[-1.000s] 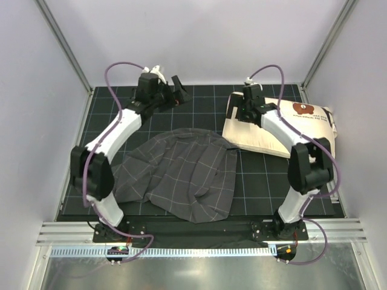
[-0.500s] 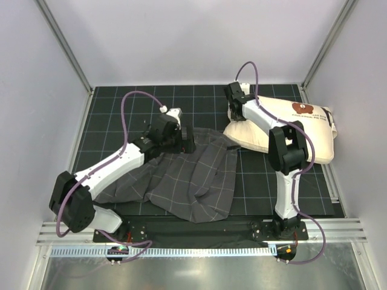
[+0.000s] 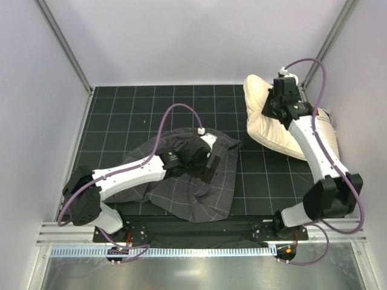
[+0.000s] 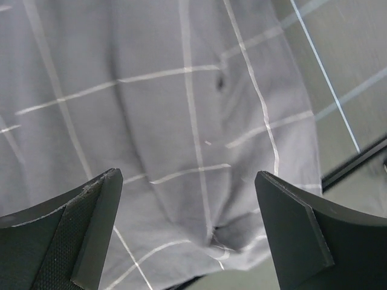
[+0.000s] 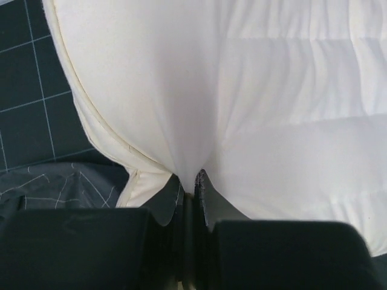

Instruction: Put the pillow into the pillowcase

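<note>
**Clamped on the pillow [image 3: 261,121]**

My right tool [image 5: 189,181] pinches a fold of the plump cream pillow, which sits right of and beyond the pillowcase [image 3: 181,193]. My left tool [image 4: 187,199] hangs over the pillowcase, spread wide. That rumpled grey checked cloth lies on the black gridded worktop [image 3: 121,115], with pale walls [image 3: 199,42] around.

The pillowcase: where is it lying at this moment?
In the top view, the pillowcase lies crumpled near the table's centre, beneath the open left pincer and left of the pillow.
</note>
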